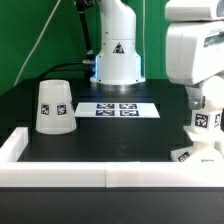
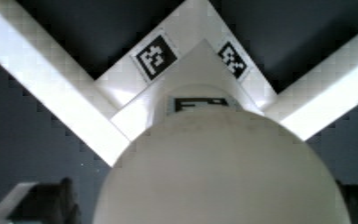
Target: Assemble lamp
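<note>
1. The bulb sits directly under the gripper, on the hand's own axis. Its rounded head fills the wrist view.
2. The base lies just below the hand and the bulb, tucked into the angle of the corner rail. In my judgement it is placed there so the rail braces it against sliding or turning while the bulb is seated.
3. The fingers appear only as dark blurs on either side of the bulb. I cannot tell whether they grip it or stand clear of it.
4. The arm is posed with the wrist pointing straight down over the corner and the hand low and close to the base. This suits mating the stem.
5. The shade stands upright well away from the hand, beyond the marker board. I judge that it is not yet needed.
</note>
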### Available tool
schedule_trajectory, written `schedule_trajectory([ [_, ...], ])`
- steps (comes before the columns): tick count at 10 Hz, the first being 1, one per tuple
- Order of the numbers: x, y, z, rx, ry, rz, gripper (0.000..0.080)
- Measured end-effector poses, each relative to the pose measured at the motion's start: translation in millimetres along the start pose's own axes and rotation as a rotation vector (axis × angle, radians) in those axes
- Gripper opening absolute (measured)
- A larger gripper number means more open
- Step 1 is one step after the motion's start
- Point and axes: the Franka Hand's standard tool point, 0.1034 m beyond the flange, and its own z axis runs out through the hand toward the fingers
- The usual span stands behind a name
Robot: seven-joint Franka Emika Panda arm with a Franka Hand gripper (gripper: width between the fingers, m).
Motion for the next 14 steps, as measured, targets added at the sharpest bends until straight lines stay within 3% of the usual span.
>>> schedule_trajectory([
  [3, -2.2, 2.9, -0.3, -0.007, -0.002, -0.050, 0.0687],
  [4, -2.2, 3.0, -0.3, -0.007, -0.002, -0.031, 0.0577],
  [6, -2.4, 3.2, -0.3, -0.007, -0.002, -0.003, 0.0577],
  [10, 0.4, 3.9, -1.6, -0.023, 0.023, 0.433, 0.0577],
  [14, 1.6, 6.8, -2.8, -0.029, 0.040, 0.688, 0.0580],
])
